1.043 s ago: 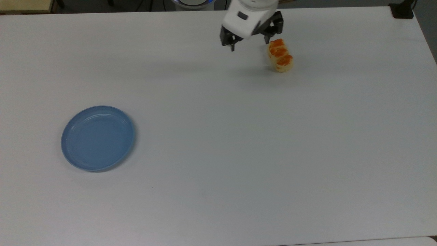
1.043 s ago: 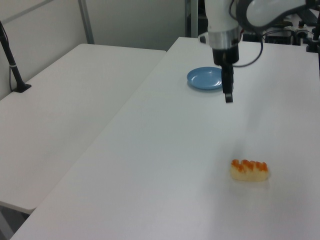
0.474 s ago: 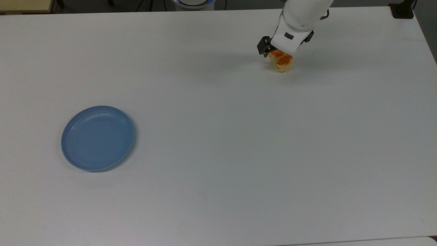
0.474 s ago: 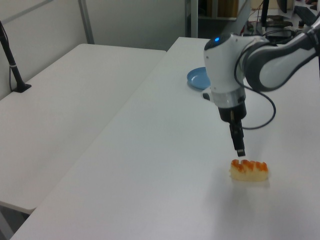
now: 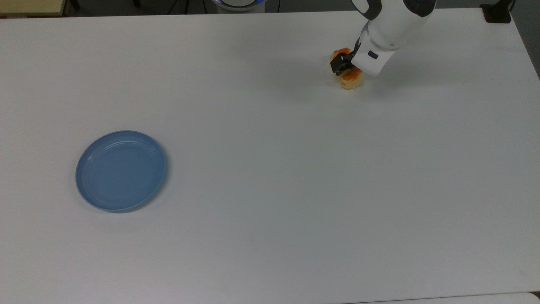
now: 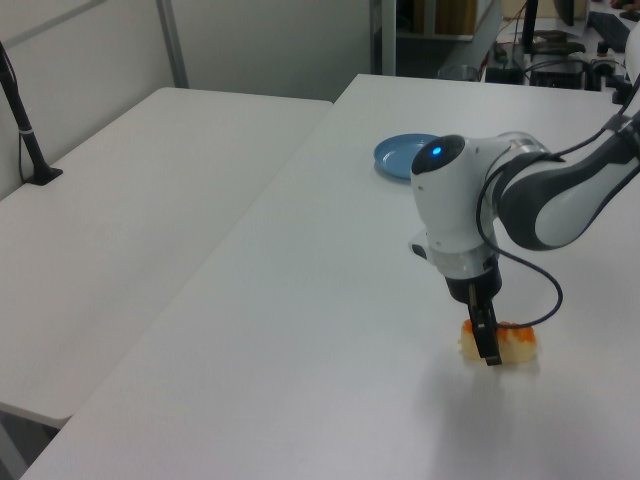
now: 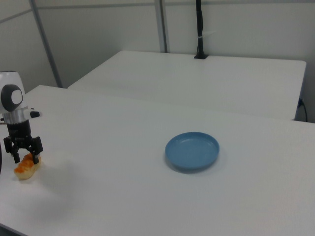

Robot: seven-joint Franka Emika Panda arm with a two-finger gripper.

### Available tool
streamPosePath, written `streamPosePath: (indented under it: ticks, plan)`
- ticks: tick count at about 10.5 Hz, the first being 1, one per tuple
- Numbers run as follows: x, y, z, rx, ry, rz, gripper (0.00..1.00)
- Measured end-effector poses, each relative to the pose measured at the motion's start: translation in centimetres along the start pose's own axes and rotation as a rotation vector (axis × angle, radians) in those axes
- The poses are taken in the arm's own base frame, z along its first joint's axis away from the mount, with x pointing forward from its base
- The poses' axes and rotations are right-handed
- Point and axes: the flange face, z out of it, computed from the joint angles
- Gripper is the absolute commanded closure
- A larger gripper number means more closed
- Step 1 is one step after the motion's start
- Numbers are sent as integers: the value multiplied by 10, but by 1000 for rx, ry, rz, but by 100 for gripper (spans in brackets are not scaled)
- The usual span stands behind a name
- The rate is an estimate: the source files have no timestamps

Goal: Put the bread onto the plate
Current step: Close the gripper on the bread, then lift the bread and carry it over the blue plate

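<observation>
We see the bread [image 5: 349, 79] lying on the white table [image 5: 270, 177], near the far edge in the top view and toward the top view's right. In the left view the bread [image 6: 516, 346] sits close to the camera; in the right view it [image 7: 25, 168] lies at the right view's far left. Its orange glazed patches face up.

The gripper [image 5: 346, 66] is down at the bread. In the right view the gripper [image 7: 23, 152] has its two black fingers spread, one on each side of the bun's middle, with the bun's top showing between them; the fingers [image 7: 37, 147] are open and straddle the bread. We cannot tell whether the tips touch its sides. In the left view a dark finger [image 6: 486, 338] hangs in front of the bun, reaching almost to the table.

The plate [image 5: 121, 170] sits empty and flat on the table, well apart from the bread, toward the top view's left. In the left view the plate [image 6: 397, 158] lies farther back, partly behind the arm [image 6: 470, 215]. In the right view the plate [image 7: 192, 150] sits near the middle.
</observation>
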Motion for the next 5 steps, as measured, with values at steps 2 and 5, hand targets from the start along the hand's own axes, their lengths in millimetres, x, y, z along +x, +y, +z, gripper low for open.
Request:
streamPosePath:
  ticks: [2, 5]
  plan:
    - [1, -3, 9, -20, -8, -12, 68]
    - [-1, 0, -3, -24, 8, -28, 68]
